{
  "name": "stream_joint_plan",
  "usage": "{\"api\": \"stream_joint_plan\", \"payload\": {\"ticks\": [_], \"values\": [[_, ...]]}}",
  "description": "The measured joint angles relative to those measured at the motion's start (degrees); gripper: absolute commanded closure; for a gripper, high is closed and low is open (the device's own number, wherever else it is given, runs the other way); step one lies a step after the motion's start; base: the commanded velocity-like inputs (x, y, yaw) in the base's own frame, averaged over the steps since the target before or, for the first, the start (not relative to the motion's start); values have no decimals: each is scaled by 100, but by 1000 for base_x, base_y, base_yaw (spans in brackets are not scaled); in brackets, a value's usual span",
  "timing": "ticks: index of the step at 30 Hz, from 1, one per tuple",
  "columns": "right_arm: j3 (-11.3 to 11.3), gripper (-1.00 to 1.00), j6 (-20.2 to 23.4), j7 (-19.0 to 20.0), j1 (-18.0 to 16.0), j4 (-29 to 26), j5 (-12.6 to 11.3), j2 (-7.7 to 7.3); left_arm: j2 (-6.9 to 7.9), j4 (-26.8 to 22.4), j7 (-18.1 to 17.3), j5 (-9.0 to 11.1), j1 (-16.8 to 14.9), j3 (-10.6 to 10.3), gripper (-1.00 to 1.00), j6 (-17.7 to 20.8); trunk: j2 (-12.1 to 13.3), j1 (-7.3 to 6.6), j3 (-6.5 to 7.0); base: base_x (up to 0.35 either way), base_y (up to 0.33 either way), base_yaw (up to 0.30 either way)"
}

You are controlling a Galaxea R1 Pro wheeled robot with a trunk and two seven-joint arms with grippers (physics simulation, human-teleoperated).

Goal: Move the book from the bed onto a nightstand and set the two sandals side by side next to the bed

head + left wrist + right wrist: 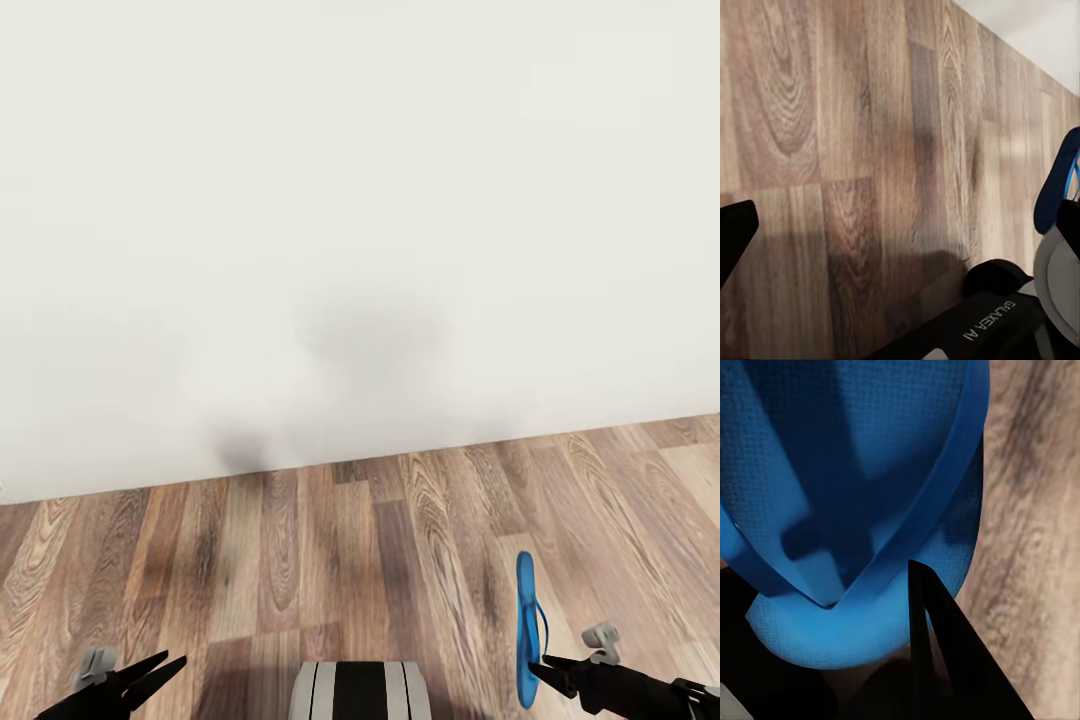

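Observation:
A bright blue sandal [525, 610] hangs edge-on just above the wood floor at the lower right, with my right gripper [537, 668] shut on its lower end. In the right wrist view the sandal's sole and straps [855, 472] sit very close, with one black finger [937, 652] against them. My left gripper [165, 668] is low at the bottom left, open with nothing between its fingers. One of its fingers [735, 232] shows at the edge of the left wrist view, where the sandal [1057, 187] also appears beyond my base. The book, bed and nightstand are out of view.
A plain white wall [360, 230] stands close ahead and meets the brown wood-plank floor [330, 560]. My white and black base [360, 692] shows at the bottom centre, between the two arms.

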Motion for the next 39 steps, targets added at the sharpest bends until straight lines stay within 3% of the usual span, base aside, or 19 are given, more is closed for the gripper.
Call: {"api": "stream_joint_plan", "payload": {"ticks": [9,15,27,31,35,39], "values": [[-5,100,0,0,0,2,0,13,-8,0,-1,-1,0,-5,-100,-4,12,-23,200,0,0,0],[-5,100,0,-7,1,383,-2,20,-169,3,20,-6,0,-14,-100,-1,20,-38,332,0,0,0],[-1,100,-43,-18,0,421,-4,22,-200,279,118,-105,0,-152,-100,-5,36,-70,599,0,0,0],[3,100,-51,-60,1,730,-3,22,-201,294,123,-114,0,-154,-100,-16,42,-80,687,0,0,0],[1,100,-393,-340,1,1219,-2,18,-201,515,198,-117,1,-154,-100,-76,47,-90,776,0,0,0],[3,100,-690,-527,0,1366,-9,21,-201,749,336,-118,0,-154,-100,-350,52,-100,864,0,0,0]]}}
